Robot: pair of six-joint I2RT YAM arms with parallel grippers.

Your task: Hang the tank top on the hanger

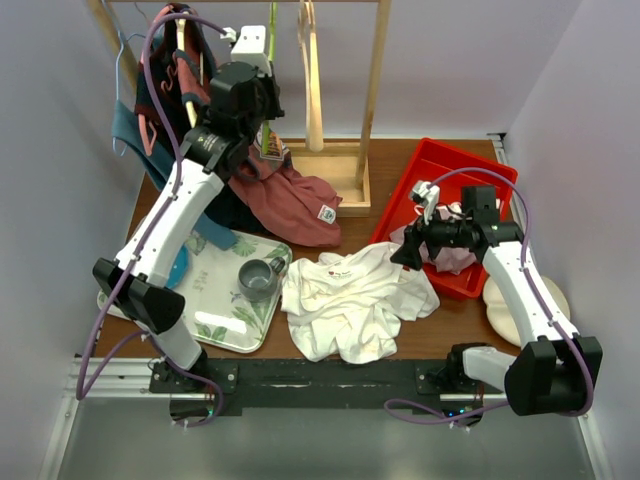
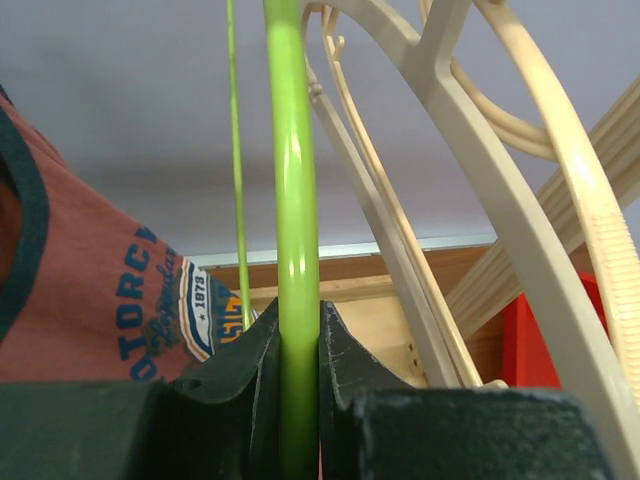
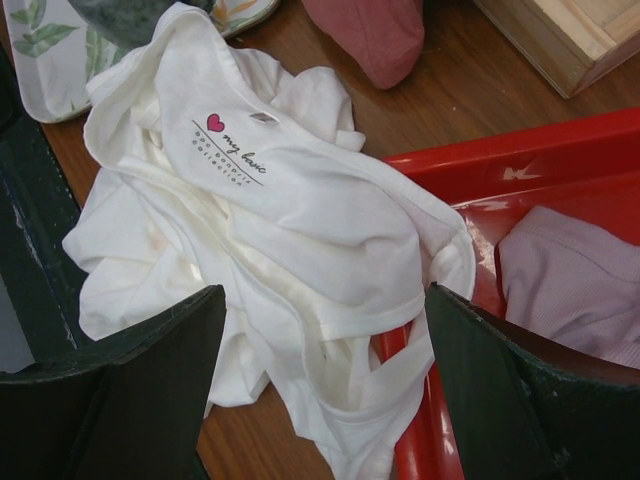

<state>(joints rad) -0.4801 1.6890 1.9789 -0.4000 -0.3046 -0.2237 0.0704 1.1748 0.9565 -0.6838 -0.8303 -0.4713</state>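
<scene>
The white tank top lies crumpled on the wooden table in front of the arms, its small red heart print facing up. One edge drapes over the rim of the red bin. In the right wrist view the tank top fills the middle. My right gripper is open and empty, hovering over that edge, and shows in the top view too. My left gripper is shut on the bar of the lime-green hanger. The hanger hangs on the rack at the back, with the left gripper raised to it.
A red bin at the right holds a mauve-pink cloth. A faded-red shirt lies below the wooden rack. Cream hangers hang beside the green one. A floral tray with a grey cup sits at the front left.
</scene>
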